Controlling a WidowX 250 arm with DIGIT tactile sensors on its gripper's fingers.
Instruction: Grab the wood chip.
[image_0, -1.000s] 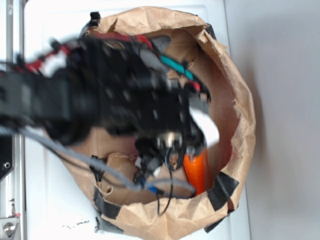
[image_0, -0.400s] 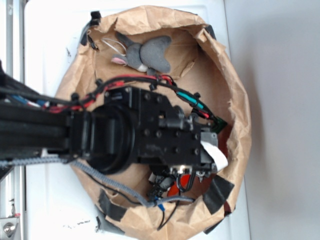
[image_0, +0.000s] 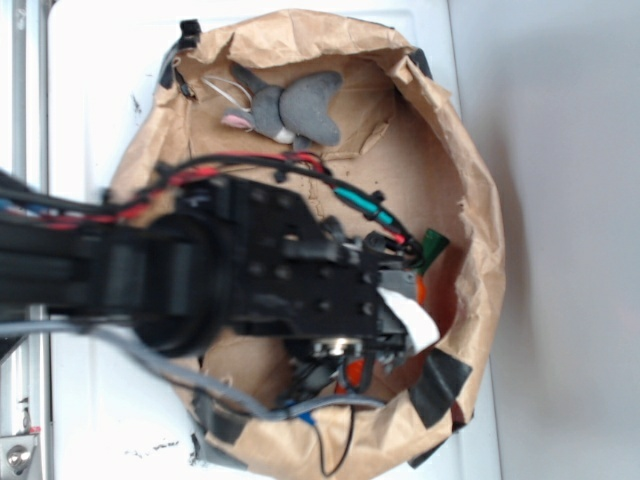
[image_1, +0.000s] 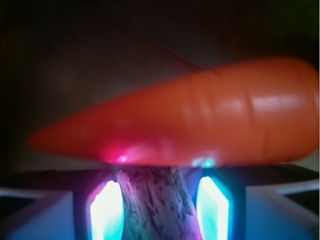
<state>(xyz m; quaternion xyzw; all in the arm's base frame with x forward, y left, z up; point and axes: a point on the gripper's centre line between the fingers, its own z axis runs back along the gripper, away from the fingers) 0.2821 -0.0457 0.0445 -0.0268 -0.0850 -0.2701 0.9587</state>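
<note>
In the wrist view the wood chip (image_1: 150, 205), rough and pale grey with dark specks, lies between my gripper's (image_1: 157, 202) two lit pads (image_1: 105, 212). The left pad is close against it and a narrow gap shows at the right pad. The jaws stand open around the chip. The orange carrot (image_1: 200, 125) lies crosswise just beyond the chip's far end. In the exterior view my gripper (image_0: 355, 372) is low inside the paper bag (image_0: 480, 200). The arm hides the chip there. Only bits of the carrot (image_0: 352, 374) and its green top (image_0: 432, 245) show.
A grey plush toy (image_0: 290, 105) lies at the bag's far side. Black tape patches (image_0: 440, 385) hold the crumpled bag rim. The bag wall stands close to the right of the gripper. The bag sits on a white surface (image_0: 90, 100).
The arm has come down and toward the bag's near side, uncovering the plush toy and covering most of the carrot. It has since drawn back a little to the left.
</note>
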